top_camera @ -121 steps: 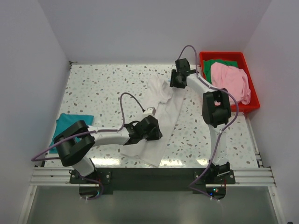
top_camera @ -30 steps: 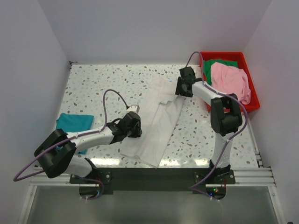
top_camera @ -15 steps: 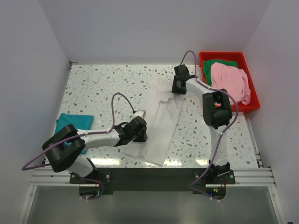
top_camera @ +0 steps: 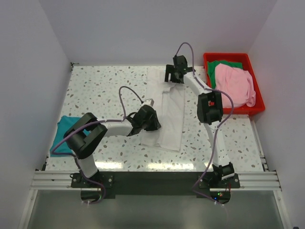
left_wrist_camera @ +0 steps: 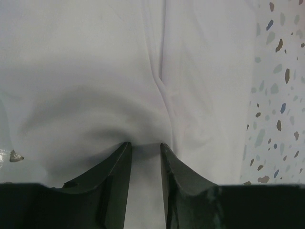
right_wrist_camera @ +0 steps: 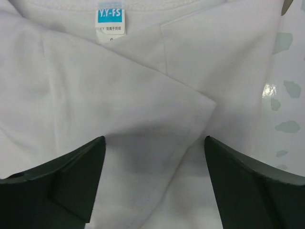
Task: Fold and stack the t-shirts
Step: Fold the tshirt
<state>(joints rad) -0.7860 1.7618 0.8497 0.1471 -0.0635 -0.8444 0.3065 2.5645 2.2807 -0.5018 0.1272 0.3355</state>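
Pulled straighter, off-white tee [top_camera: 172,119], soft creased cotton

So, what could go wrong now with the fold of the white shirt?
1. The left gripper is partly open over a bunched ridge of the off-white t-shirt; gripping and pulling may drag the layers and crease the fold.
2. The right gripper is open above the collar end, near the neck label, holding nothing, so the whole shirt may slide.

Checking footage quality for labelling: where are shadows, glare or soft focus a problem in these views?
Top external: even light, glare strips on the table at its near edge. Left wrist: shadow pools on the off-white t-shirt above the dark, soft-focus left fingers. Right wrist: neck label sharp, faint shadow between the right fingers.
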